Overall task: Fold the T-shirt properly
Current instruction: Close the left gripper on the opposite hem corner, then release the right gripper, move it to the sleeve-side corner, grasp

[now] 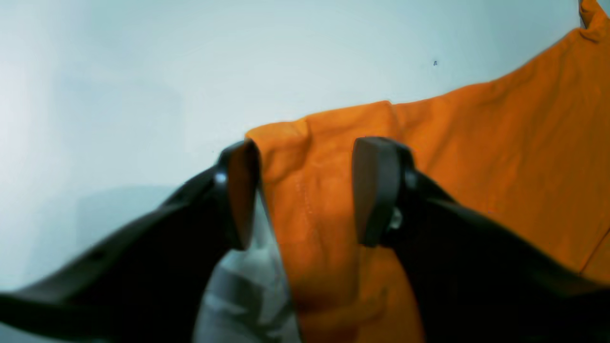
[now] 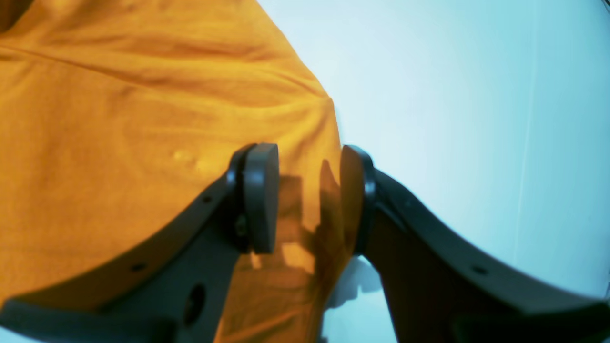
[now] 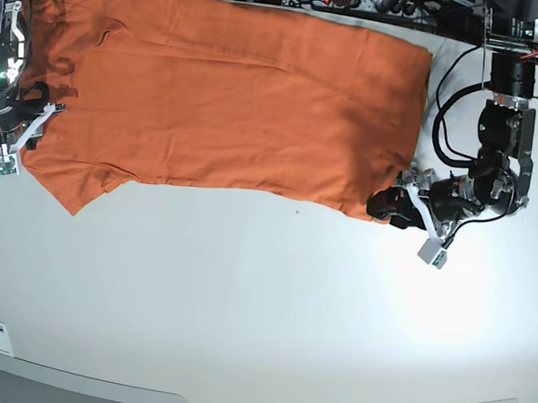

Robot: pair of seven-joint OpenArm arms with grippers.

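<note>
T-shirt (image 3: 230, 99) lies flat along surface's (image 3: 263, 302) far edge. Left gripper (image 1: 305, 190) and right gripper (image 2: 305, 197) both apart, straddling opposite edges. Close together, pinch all layers, then lift evenly.

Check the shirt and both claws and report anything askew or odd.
Nothing is damaged. The T-shirt lies spread on the table, slightly wrinkled, one sleeve point jutting toward the near edge. The left claw and right claw are open, each straddling a shirt edge.
</note>
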